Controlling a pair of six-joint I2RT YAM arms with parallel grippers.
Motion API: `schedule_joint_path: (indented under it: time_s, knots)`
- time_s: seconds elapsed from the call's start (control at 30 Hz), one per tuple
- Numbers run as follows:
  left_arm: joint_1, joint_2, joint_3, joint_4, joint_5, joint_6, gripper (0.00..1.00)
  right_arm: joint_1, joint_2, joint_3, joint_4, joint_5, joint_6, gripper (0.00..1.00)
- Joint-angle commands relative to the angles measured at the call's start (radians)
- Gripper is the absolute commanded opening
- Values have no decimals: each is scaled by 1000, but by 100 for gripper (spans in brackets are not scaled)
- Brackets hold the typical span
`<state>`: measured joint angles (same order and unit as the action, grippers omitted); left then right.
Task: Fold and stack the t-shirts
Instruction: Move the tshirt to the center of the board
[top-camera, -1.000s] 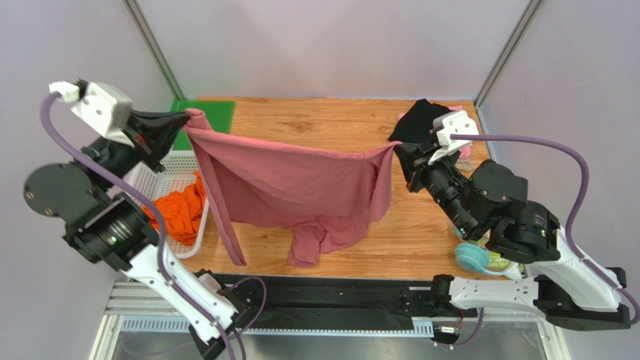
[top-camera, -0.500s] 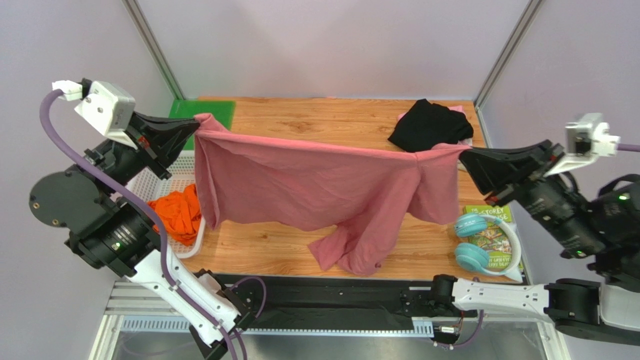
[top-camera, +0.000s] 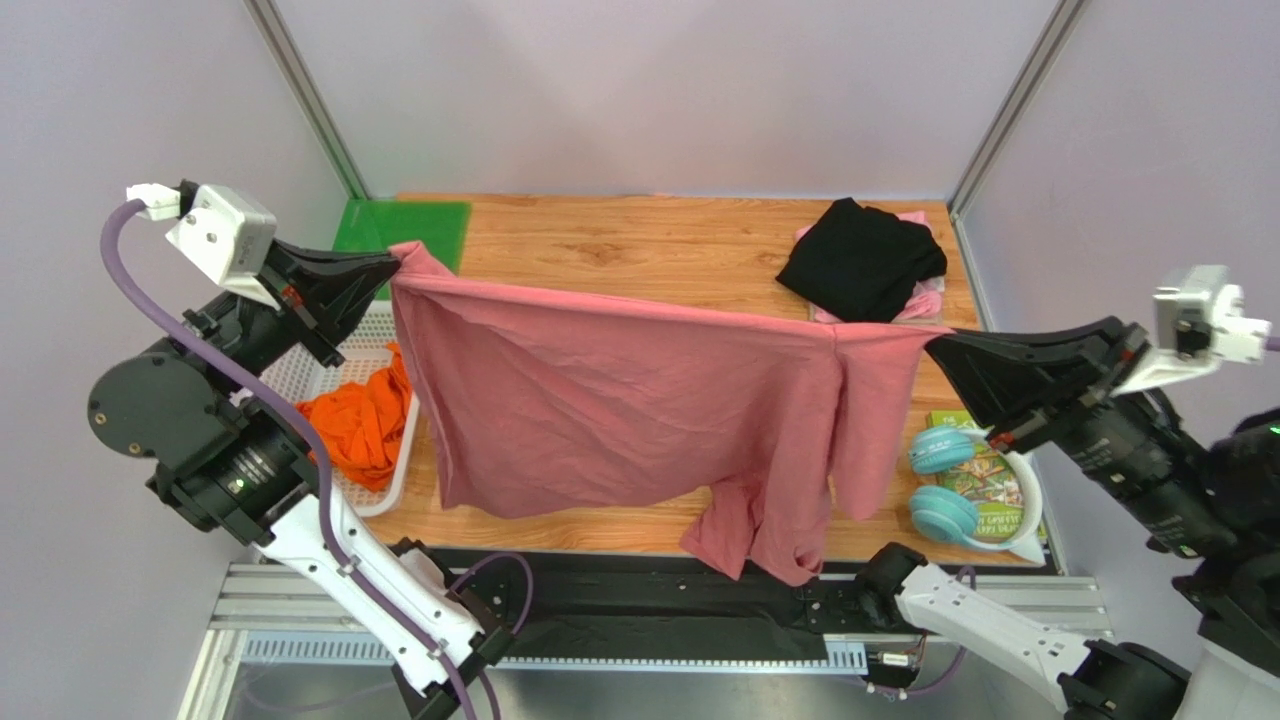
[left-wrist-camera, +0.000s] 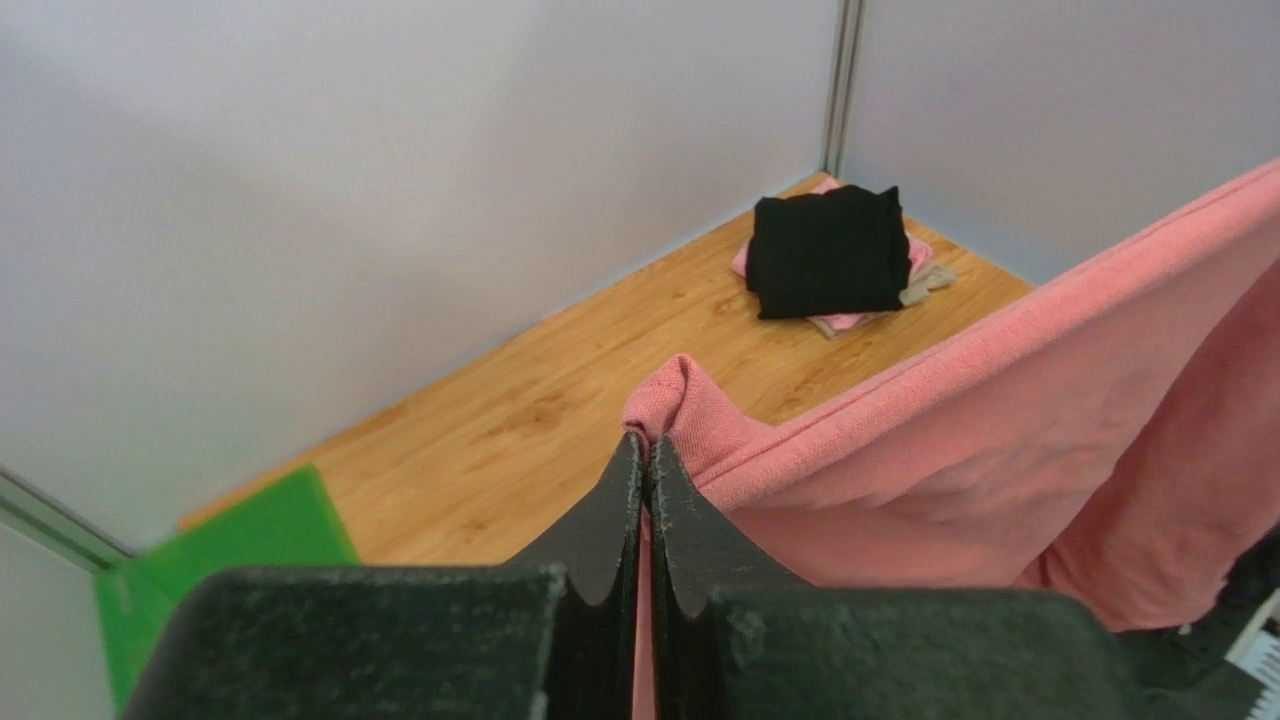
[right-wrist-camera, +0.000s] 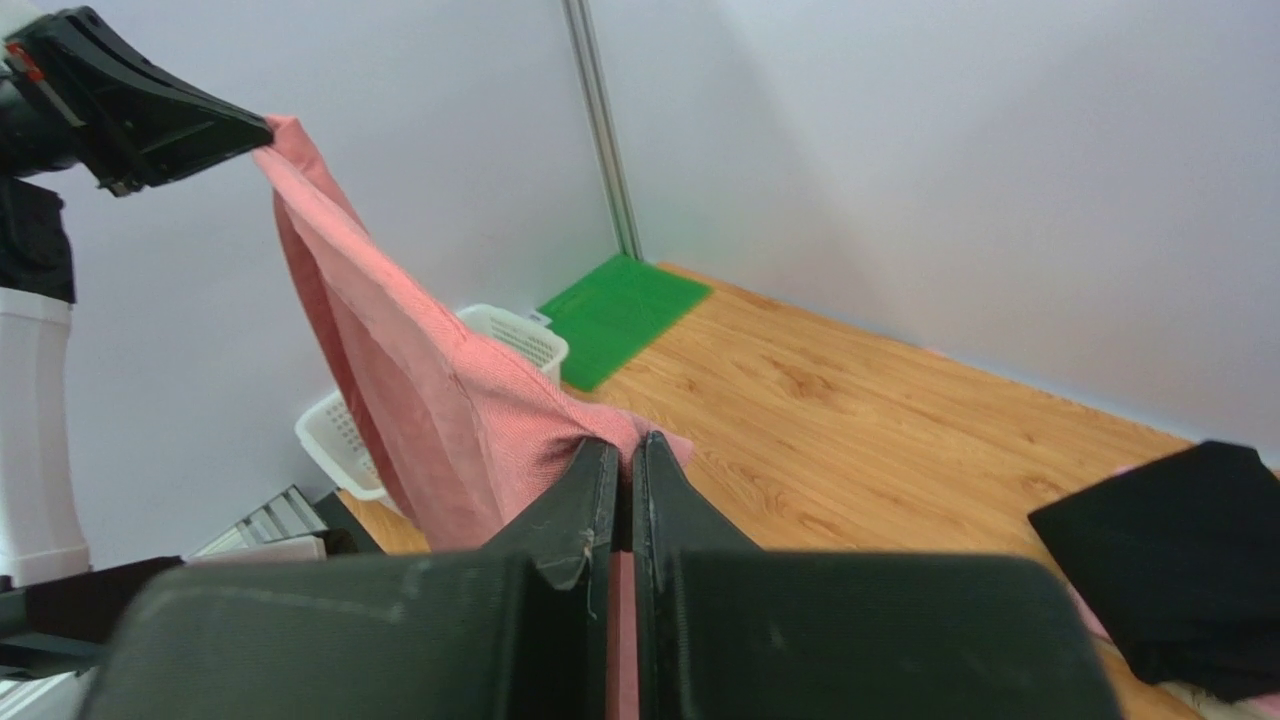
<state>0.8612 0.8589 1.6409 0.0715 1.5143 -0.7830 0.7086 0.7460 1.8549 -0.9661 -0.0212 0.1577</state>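
Right gripper (top-camera: 935, 348), pinching the large dusty-rose cloth t-shirt (top-camera: 631, 405), swung out toward three o'clock; left gripper (top-camera: 394, 270) likewise pinches it. Folding outstanding; crumpled orange cloth t-shirt (top-camera: 361, 428) waits.

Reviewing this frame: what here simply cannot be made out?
Top view: the table beneath the dusty-rose t-shirt, hidden by its hanging cloth.
Top view: part of the orange t-shirt in the basket, behind that shirt's edge.
Every view: what lies under the black t-shirt; only thin edges show.
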Motion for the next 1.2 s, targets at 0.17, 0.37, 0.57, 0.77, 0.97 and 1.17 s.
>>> schedule_joint_path:
  time_s: [0.17,0.37,0.57,0.77,0.97,1.17]
  knots:
    - [10,28,-456,120,250,31,0,-11,114,-227,121,291,-12,0]
    - [-40,107,-671,298,250,-20,0,-136,230,-315,211,235,31,0]
    - [-197,253,-865,724,250,-252,0,-355,248,-431,294,119,82,0]
    - [-344,497,-866,1306,250,-676,0,-399,276,-487,331,81,75,0]
    - [-399,660,-759,1312,225,-685,0,-406,476,-533,434,-16,80,0]
    - [-510,894,-632,1318,222,-694,0,-406,709,-398,484,-59,83,0]
